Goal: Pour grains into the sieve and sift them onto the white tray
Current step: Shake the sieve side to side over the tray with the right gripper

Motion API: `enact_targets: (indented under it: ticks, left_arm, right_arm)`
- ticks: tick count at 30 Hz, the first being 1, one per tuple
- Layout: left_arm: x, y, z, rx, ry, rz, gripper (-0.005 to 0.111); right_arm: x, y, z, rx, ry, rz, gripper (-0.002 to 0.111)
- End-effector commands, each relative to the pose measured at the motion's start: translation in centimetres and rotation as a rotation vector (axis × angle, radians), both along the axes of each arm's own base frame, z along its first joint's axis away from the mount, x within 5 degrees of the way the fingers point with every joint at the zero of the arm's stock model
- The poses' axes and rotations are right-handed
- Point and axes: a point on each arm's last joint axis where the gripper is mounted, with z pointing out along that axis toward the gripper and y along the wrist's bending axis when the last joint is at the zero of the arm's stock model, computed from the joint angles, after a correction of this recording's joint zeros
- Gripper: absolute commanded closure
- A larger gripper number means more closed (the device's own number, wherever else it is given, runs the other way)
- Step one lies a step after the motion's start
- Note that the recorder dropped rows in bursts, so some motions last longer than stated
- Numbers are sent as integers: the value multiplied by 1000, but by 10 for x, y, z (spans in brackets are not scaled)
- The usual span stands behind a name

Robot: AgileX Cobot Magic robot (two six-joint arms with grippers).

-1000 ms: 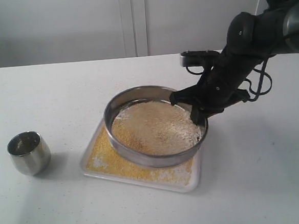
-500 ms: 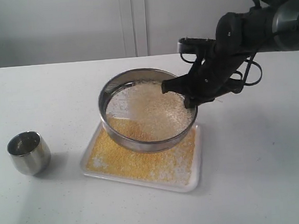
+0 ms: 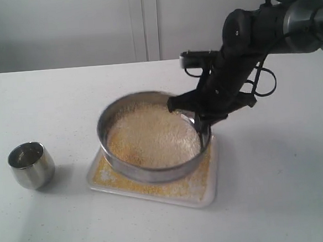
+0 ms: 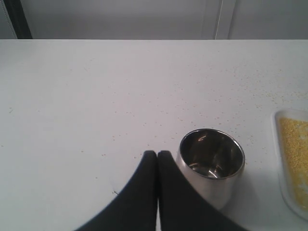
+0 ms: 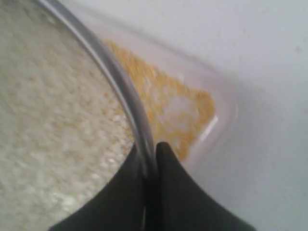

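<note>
Two thin fingers of the right gripper (image 3: 199, 125) pinch the sieve (image 3: 133, 170) by its rim on that arm's side, one inside the steel wall and one outside, closed down to its thickness. The sieve is held over the tray (image 3: 206, 195); whether it hangs clear or brushes it I cannot tell, and its left edge looks level with the tray's border or a little past it. Pale coarse grains (image 3: 151, 135) cover the mesh and yellow meal (image 3: 182, 185) lies on the tray beneath, so the sifting seems well along. Short, level shakes over the tray's middle would stop meal landing on the table (image 3: 277, 190). A one-sided pinch may let the ring twist, so gentle strokes suit best. The left gripper (image 4: 157, 155) is closed on nothing, well short of the cup (image 4: 211, 163), which looks empty.
</note>
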Motion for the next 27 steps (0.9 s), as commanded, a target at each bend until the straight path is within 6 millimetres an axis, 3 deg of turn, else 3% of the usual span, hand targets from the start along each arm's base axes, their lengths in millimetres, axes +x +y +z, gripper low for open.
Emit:
enact_targets:
  ticks: [1, 4, 6, 8, 10, 13, 16, 17, 19, 22, 25, 27]
  left_arm:
    - [-1, 0, -1, -3, -7, 2, 107]
    - [-1, 0, -1, -3, -7, 2, 107]
    - [-1, 0, -1, -3, -7, 2, 107]
    - [-1, 0, -1, -3, -7, 2, 107]
    - [-1, 0, -1, -3, -7, 2, 107]
    - [-1, 0, -1, -3, -7, 2, 107]
    - [-1, 0, -1, -3, -7, 2, 107]
    - [-1, 0, -1, -3, -7, 2, 107]
    - [-1, 0, -1, -3, -7, 2, 107]
    - [-1, 0, -1, -3, -7, 2, 107]
    - [-1, 0, -1, -3, -7, 2, 107]
    - [-1, 0, -1, -3, -7, 2, 107]
  right_arm:
    - [6, -26, -5, -96, -5, -158, 108]
    - [18, -12, -5, 92, -79, -268, 108]
    - [14, 6, -4, 161, -48, -146, 108]
    - [3, 8, -7, 102, 7, 21, 108]
    - [-4, -4, -12, -11, 75, 71, 108]
    - [4, -25, -15, -115, 34, -122, 108]
    - [17, -16, -12, 45, -61, -288, 108]
    - [18, -8, -8, 104, -69, -273, 108]
    - [8, 10, -4, 140, -26, -67, 108]
    - [-6, 6, -5, 35, 72, 107, 108]
    - [3, -15, -10, -91, 26, -74, 108]
    - [15, -16, -7, -16, -62, -246, 108]
